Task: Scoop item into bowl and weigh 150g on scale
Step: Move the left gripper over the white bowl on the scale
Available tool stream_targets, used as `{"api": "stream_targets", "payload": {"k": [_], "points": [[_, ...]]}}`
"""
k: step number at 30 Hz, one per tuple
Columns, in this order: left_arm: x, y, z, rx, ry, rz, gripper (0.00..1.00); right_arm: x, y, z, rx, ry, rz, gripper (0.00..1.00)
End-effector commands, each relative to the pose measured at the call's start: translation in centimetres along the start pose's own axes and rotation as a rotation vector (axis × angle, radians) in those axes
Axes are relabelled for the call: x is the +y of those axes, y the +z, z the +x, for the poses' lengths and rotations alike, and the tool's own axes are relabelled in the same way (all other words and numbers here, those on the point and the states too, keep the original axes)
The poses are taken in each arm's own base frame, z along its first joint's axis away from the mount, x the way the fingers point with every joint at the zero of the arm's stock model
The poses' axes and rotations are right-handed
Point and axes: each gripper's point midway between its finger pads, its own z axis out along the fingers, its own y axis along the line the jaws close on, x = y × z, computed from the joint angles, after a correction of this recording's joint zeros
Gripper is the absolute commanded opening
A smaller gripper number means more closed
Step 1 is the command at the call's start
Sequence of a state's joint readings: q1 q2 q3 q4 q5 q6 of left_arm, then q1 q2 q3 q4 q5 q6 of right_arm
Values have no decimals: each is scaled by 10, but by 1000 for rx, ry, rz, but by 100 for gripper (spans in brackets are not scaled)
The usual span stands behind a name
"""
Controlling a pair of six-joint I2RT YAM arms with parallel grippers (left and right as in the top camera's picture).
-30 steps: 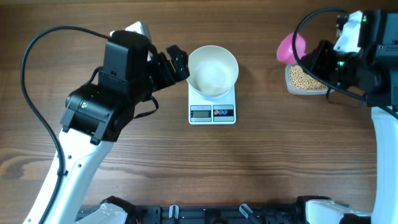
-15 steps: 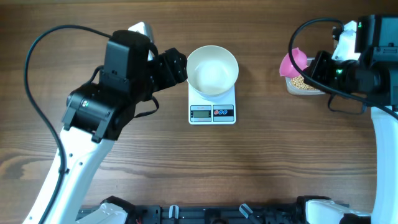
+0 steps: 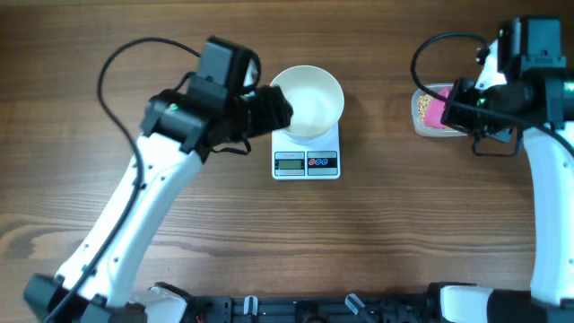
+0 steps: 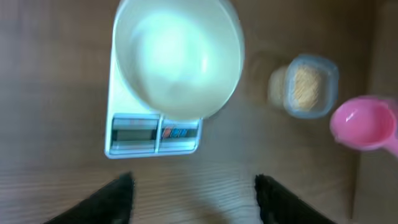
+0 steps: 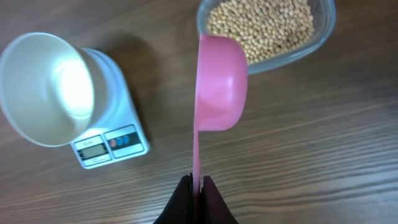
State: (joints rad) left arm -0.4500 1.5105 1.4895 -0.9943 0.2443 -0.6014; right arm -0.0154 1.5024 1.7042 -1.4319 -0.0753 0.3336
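Note:
The white bowl [image 3: 308, 101] stands on the scale [image 3: 306, 163] and looks bare inside; the left wrist view shows the bowl [image 4: 179, 59] and the scale [image 4: 154, 134] ahead of the fingers. My left gripper [image 3: 276, 112] hovers at the bowl's left rim, open, with nothing between its fingers [image 4: 112, 199]. My right gripper [image 5: 198, 186] is shut on the thin handle of a pink scoop [image 5: 221, 81]. The scoop is turned on its side at the near edge of a clear tub [image 5: 311, 43] full of tan beans [image 5: 261, 25].
The tub [image 3: 433, 110] sits at the right rear of the wooden table, with the pink scoop [image 3: 437, 111] over it. The left arm's black cable [image 3: 126, 54] loops above the table's left half.
The left arm swung right until its gripper reached the bowl's rim, and its jaws narrowed. The right arm brought the scoop down from the tub's left rim onto the tub.

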Motion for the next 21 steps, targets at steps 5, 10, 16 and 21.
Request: {"api": "stream_targets", "payload": {"k": [5, 10, 16, 21], "points": [[-8, 49, 52, 195, 100, -95, 21, -17, 11, -5, 5, -10, 94, 4], [-6, 76, 68, 230, 155, -174, 20, -33, 9, -15, -28, 34, 125, 4], [0, 93, 76, 250, 177, -233, 21, -56, 6, -28, -65, 66, 141, 4], [3, 101, 77, 256, 179, -246, 16, -60, 5, -30, -69, 48, 145, 4]]}}
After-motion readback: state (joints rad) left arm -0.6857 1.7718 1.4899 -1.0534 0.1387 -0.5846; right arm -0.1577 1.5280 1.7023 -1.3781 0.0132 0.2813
